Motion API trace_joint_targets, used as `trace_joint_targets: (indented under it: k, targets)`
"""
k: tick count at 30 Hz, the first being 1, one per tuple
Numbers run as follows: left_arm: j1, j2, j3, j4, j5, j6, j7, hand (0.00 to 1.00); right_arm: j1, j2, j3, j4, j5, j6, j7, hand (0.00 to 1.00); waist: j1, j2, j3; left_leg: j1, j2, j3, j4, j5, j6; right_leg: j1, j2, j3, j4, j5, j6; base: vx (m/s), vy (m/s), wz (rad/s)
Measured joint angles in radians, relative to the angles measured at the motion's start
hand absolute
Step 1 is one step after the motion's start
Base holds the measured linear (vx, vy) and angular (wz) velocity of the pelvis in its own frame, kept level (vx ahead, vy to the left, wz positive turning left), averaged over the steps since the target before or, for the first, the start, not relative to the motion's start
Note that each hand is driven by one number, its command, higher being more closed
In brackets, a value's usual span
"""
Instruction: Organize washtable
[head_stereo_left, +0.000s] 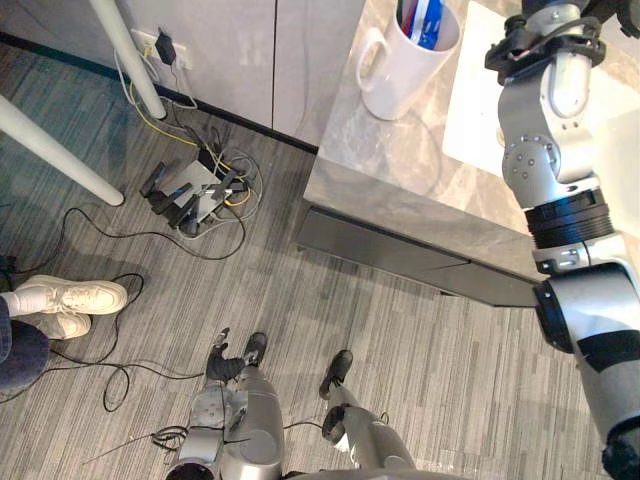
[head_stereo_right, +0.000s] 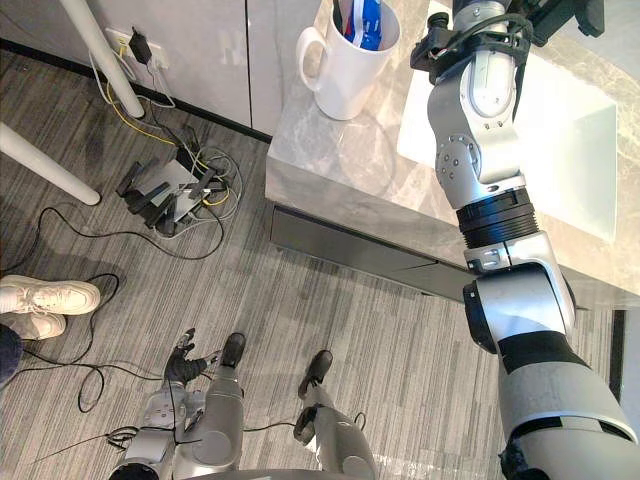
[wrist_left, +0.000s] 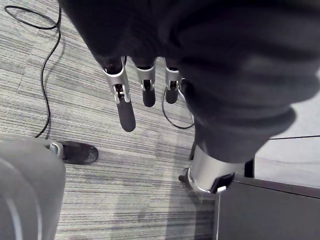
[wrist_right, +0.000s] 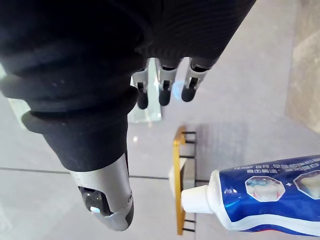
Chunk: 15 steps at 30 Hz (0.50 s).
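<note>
The grey marble washtable (head_stereo_left: 400, 150) stands at the upper right, with a white basin (head_stereo_right: 560, 110) set in it. A white mug (head_stereo_left: 405, 60) holding blue, white and red items stands near its left corner. My right arm reaches up over the counter. In the right wrist view my right hand (wrist_right: 162, 85) hovers open, its fingers relaxed and holding nothing. A blue and white toothpaste tube (wrist_right: 260, 195) with a white cap lies just past the thumb (wrist_right: 107, 205), beside a gold wire rack (wrist_right: 178, 185). My left hand (head_stereo_left: 222, 360) hangs open low over the floor.
A person's white shoes (head_stereo_left: 70, 297) stand on the floor at the left. A router with tangled cables (head_stereo_left: 195, 195) lies near the wall. White table legs (head_stereo_left: 125, 50) slant across the upper left. A dark panel (head_stereo_left: 400, 250) runs under the counter edge.
</note>
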Motion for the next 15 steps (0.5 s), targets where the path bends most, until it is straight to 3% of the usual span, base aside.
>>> trace_joint_targets:
  k: [5,10,12,15]
  targets:
    - [0.002,0.000,0.004,0.004,0.001,0.001,0.002,0.00,0.117,-0.011,-0.072,-0.141,-0.003,-0.003,0.020,0.00,-0.021,-0.001,-0.001,0.021,0.001,0.013,0.003,0.000,0.000,0.015,0.000,0.020,0.000,0.000,0.000,0.03,0.035,-0.06]
    - [0.021,-0.007,0.010,0.021,0.027,0.005,0.010,0.00,0.522,-0.021,-0.338,-0.396,-0.079,-0.028,0.021,0.00,-0.052,-0.023,-0.073,0.065,0.005,0.068,-0.012,-0.008,0.002,0.027,0.001,0.069,0.000,0.000,0.000,0.04,0.050,-0.27]
    - [0.043,-0.016,0.022,0.056,0.050,0.005,0.012,0.00,0.691,0.013,-0.458,-0.474,-0.136,-0.031,0.021,0.00,-0.082,-0.016,-0.129,0.087,0.007,0.096,-0.013,-0.021,0.003,0.031,0.001,0.097,0.000,0.000,0.000,0.06,0.047,-0.51]
    - [0.075,-0.057,0.107,0.138,0.078,0.006,0.013,0.00,0.981,0.121,-0.676,-0.610,-0.224,-0.053,0.016,0.00,-0.136,0.028,-0.220,0.136,0.012,0.151,-0.014,-0.053,0.004,0.047,0.001,0.144,0.000,-0.001,0.001,0.05,0.040,-0.61]
